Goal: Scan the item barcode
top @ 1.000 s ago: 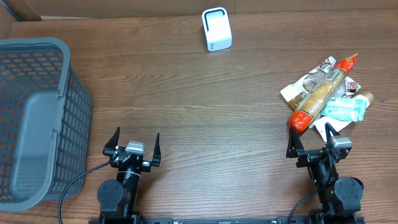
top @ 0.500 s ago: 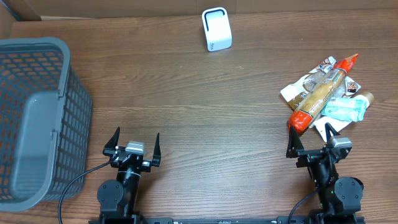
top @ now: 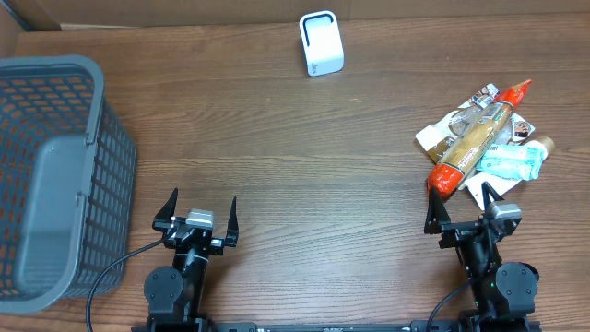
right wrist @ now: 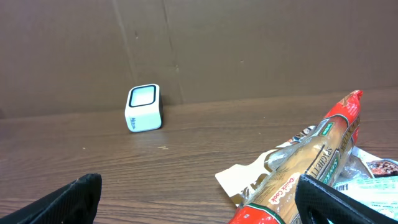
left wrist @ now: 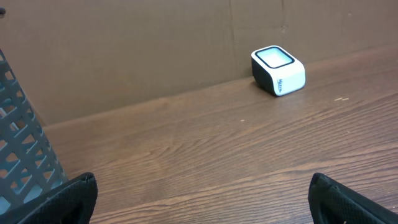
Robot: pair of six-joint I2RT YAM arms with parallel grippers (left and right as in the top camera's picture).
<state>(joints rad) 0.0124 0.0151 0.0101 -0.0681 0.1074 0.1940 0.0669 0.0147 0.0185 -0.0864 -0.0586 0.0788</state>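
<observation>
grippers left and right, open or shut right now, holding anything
left gripper: open, holding nothing
right gripper: open, holding nothing

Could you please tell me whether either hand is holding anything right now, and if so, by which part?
Nothing is held: the left hand and right hand are both open and empty.

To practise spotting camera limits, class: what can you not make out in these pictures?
- Barcodes: too small overhead; one shows in the right wrist view.
- Packets under the spaghetti: hidden by it, both views.
- Basket: cut off by the left edge, overhead and left wrist.
- Scanner label: too small.
</observation>
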